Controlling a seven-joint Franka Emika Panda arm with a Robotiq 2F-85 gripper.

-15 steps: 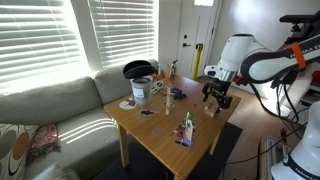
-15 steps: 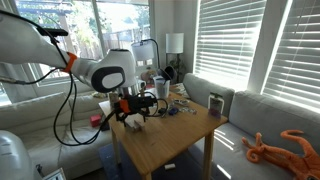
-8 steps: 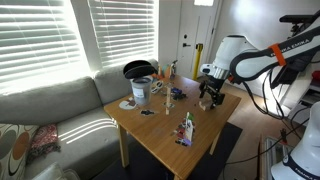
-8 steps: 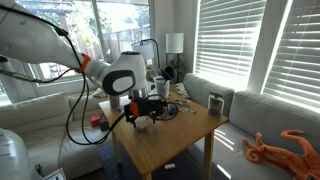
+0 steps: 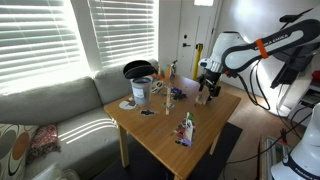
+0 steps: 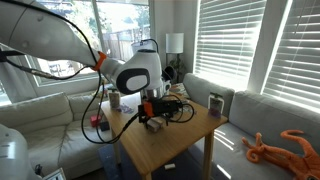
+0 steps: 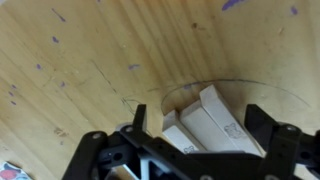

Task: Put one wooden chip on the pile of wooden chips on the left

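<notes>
In the wrist view, three pale tan rectangular wooden chips [image 7: 208,122] lie side by side on the wooden table [image 7: 90,70], beside a faint curved line. My gripper [image 7: 203,126] is open, with its black fingers [image 7: 140,118] standing on either side of the chips, apart from them. In both exterior views the gripper [image 5: 206,93] [image 6: 152,115] hangs low over the table near its edge. The chips can be made out there as small pale shapes.
A green-and-white bottle [image 5: 186,128] stands near the table's front edge. A white cup [image 5: 140,91] with a black bowl [image 5: 138,69] on it stands at the back, with small clutter [image 5: 172,92] beside it. A dark cup [image 6: 215,103] sits at a corner. A sofa [image 5: 60,105] lies behind.
The arm has carried the gripper along the table edge, leftward in one exterior view and rightward in the other. The jaws stay apart.
</notes>
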